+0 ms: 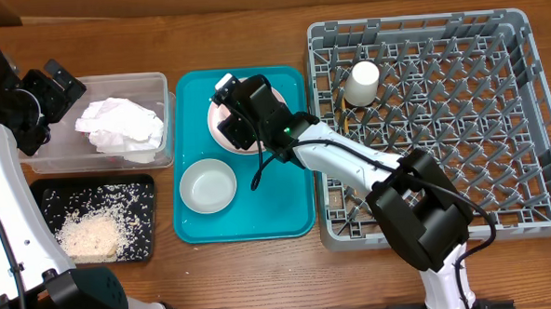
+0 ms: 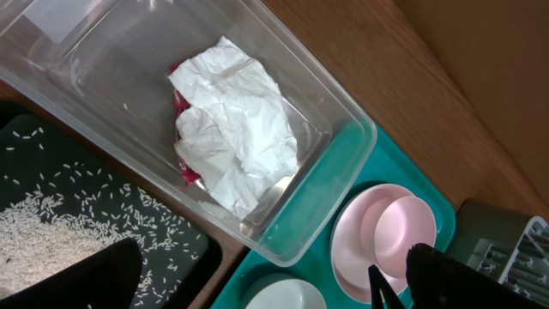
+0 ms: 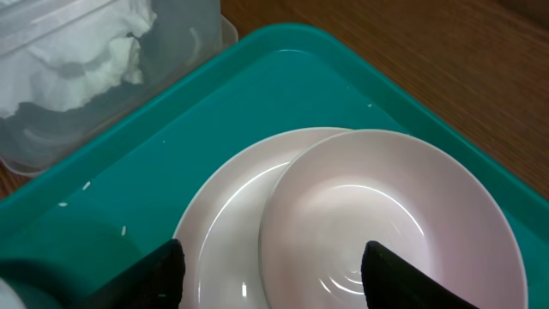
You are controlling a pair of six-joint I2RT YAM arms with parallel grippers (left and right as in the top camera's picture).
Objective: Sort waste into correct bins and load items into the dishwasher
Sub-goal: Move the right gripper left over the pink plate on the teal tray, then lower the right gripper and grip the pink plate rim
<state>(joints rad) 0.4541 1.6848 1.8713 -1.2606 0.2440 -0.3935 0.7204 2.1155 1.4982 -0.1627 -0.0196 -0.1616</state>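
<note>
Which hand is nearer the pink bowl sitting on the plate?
Right. The right hand hangs directly over the whitish-pink bowl on the teal tray, jaws open. The left hand is off over the clear tub, beyond the tray's edge.

Red sauce packet (image 2: 178, 101) mostly under napkin (image 2: 236, 129), grey-green bowl (image 2: 283, 296) cut by frame edge

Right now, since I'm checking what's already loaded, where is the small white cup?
In the overhead view, the white cup sits inside the grey dish rack, in its far-left corner, just right of the teal tray.
</note>
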